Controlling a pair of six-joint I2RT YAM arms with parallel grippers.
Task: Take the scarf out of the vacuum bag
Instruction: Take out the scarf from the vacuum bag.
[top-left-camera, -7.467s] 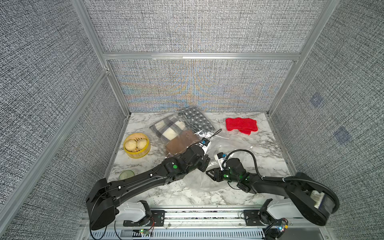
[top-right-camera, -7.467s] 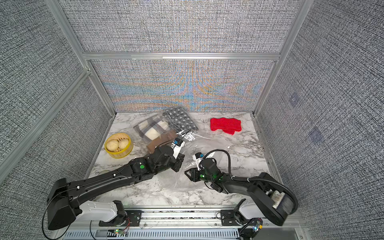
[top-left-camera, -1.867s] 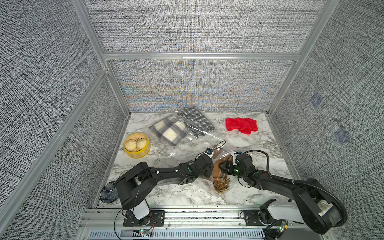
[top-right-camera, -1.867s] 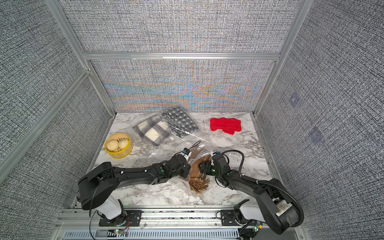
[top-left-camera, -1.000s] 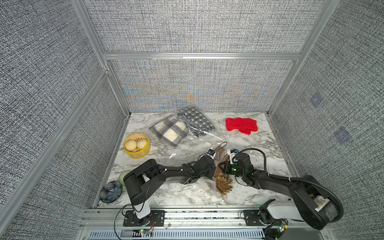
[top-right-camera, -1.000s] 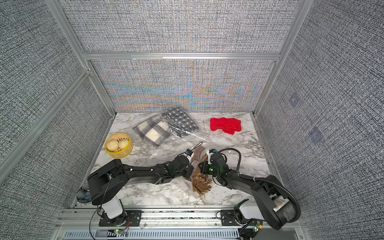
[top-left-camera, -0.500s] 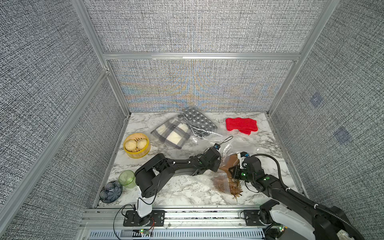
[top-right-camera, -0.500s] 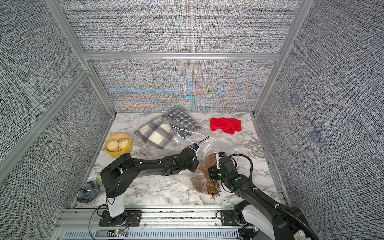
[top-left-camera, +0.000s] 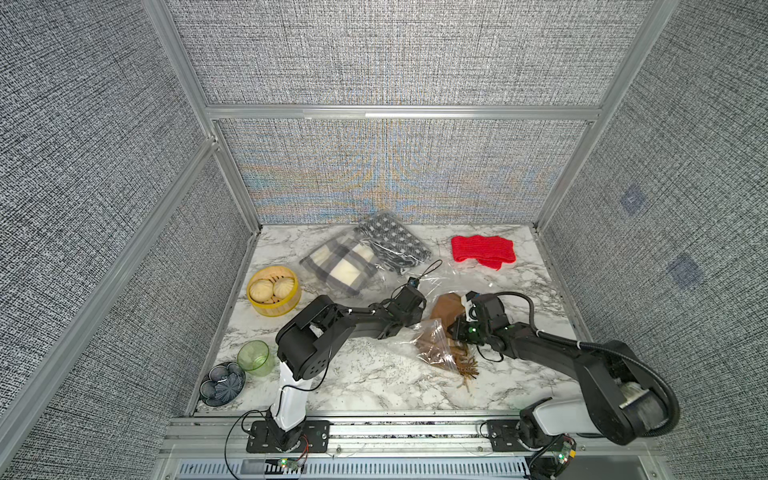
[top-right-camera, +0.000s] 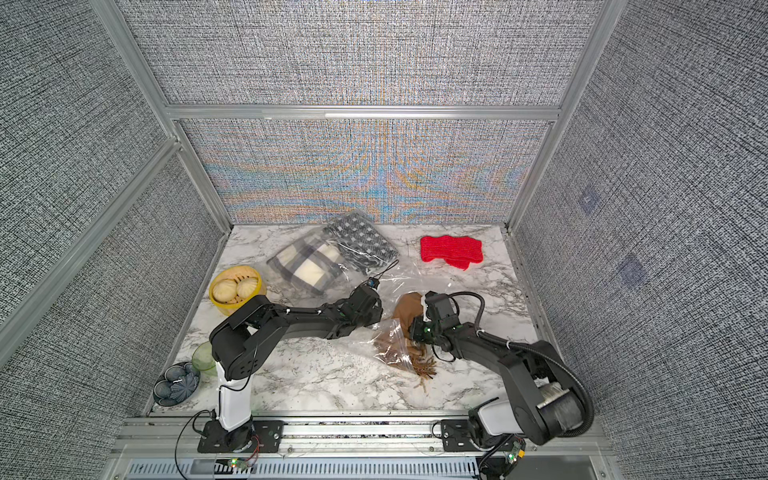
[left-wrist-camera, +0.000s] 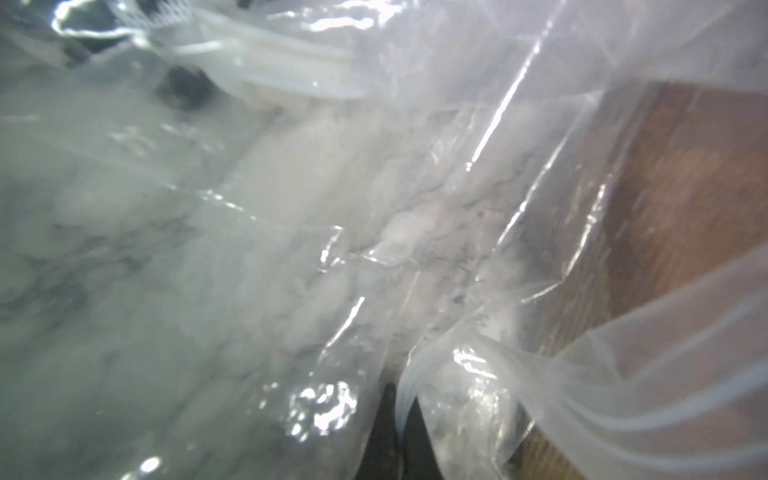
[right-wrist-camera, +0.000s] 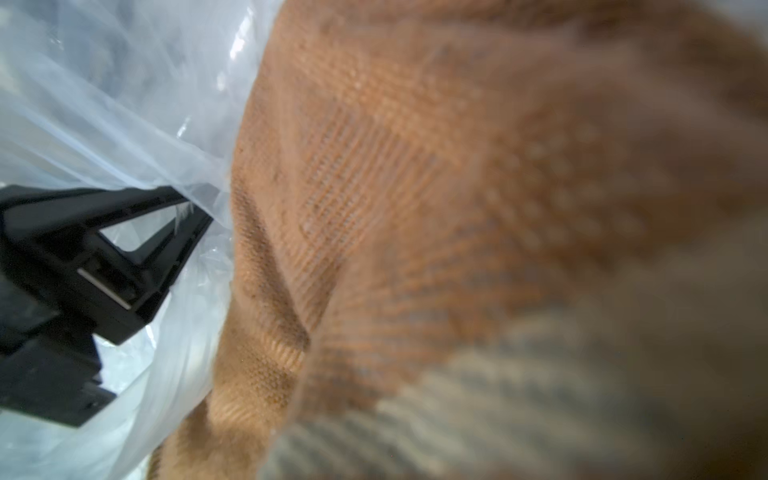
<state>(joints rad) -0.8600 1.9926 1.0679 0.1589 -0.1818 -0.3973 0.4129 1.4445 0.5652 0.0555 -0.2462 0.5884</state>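
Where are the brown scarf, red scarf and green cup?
brown scarf (top-left-camera: 446, 306): in a top view, its folded far end.
red scarf (top-left-camera: 482, 248): in a top view, its middle.
green cup (top-left-camera: 254, 358): in a top view, its inside.

My left arm (top-left-camera: 353, 321) lies low, reaching to the middle, left gripper (top-left-camera: 417, 321) pinched tight. My right arm (top-left-camera: 540, 345) bends in low, right gripper (top-left-camera: 455, 332) closed too.

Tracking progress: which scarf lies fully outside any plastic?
The red scarf, bare on the table; the brown scarf, plaid scarf and black-and-white scarf are partly or wholly under plastic.
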